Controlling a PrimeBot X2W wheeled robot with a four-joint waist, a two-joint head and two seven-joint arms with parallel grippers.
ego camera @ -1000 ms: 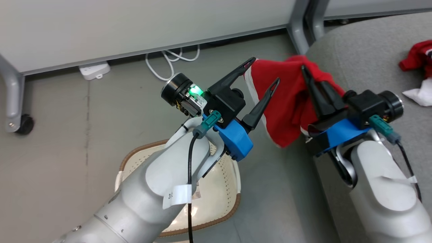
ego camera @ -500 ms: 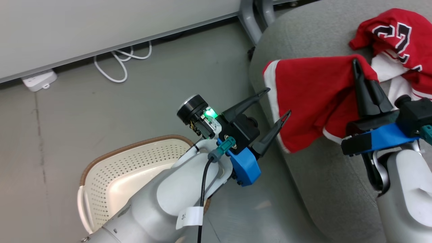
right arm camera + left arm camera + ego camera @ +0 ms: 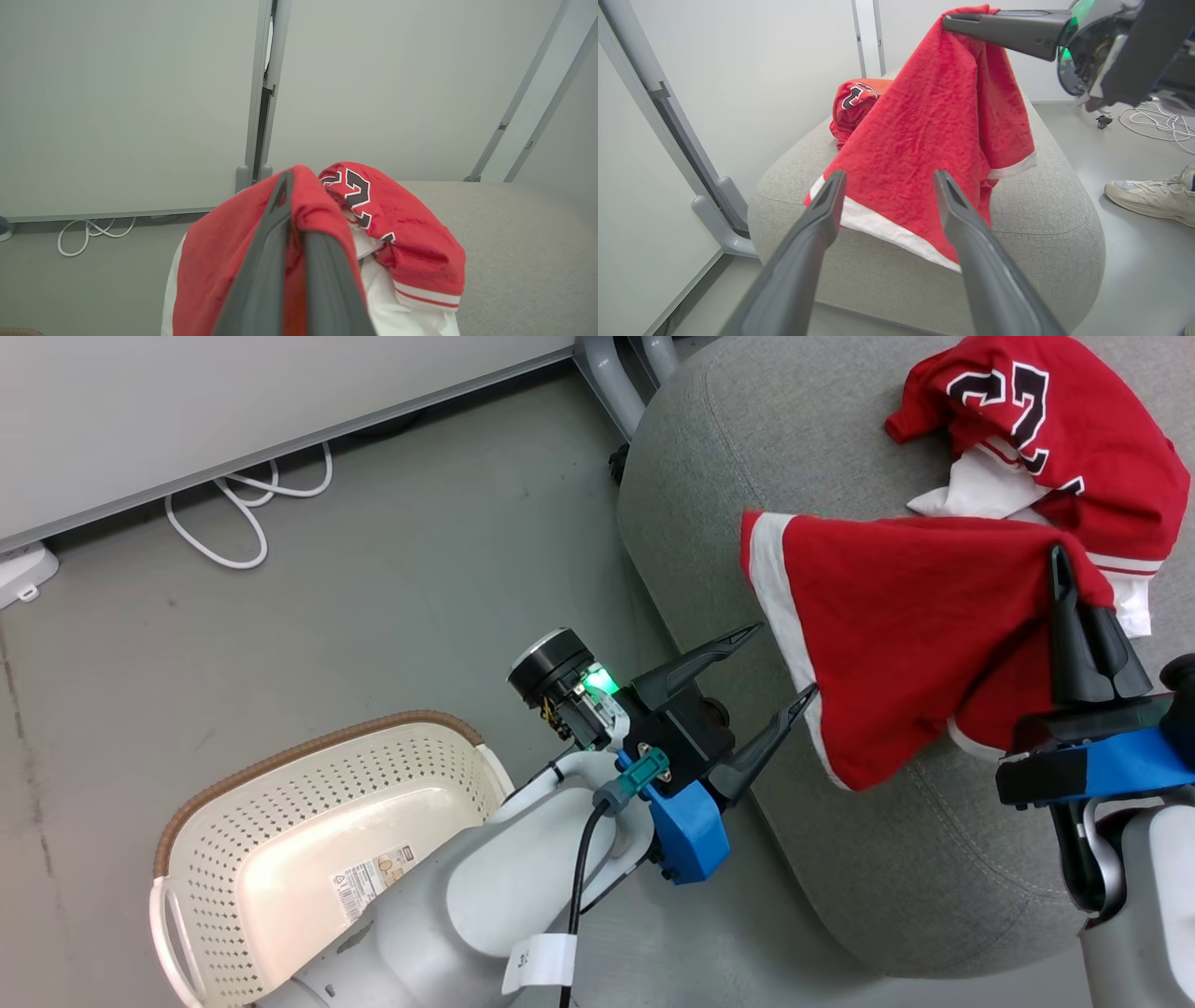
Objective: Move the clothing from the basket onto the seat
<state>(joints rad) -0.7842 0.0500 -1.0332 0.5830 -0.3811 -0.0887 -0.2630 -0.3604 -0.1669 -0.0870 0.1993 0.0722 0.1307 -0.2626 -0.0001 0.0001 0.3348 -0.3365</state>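
My right gripper (image 3: 1060, 565) is shut on the plainer red piece (image 3: 896, 625), which hangs from its fingers over the grey seat (image 3: 709, 476), white-striped hem toward the seat's near edge. The same piece (image 3: 934, 135) drapes in the left wrist view, and it wraps the shut fingers in the right wrist view (image 3: 215, 261). The jersey (image 3: 1036, 420) with black-and-white lettering lies crumpled on the seat beyond it. My left gripper (image 3: 780, 663) is open and empty, just short of the hem. The cream basket (image 3: 280, 803) stands on the floor at lower left, holding no clothing.
Pale partition panels (image 3: 233, 383) run along the back, with a white cable (image 3: 243, 513) coiled on the floor beneath them and a metal leg (image 3: 607, 373) by the seat's corner. A person's shoe (image 3: 1153, 196) rests on the floor beyond the seat.
The head camera has swung, bringing the seat and jersey further into view. My right gripper has carried the red piece from the seat's corner over the cushion; the left gripper stays open, now beside the hem.
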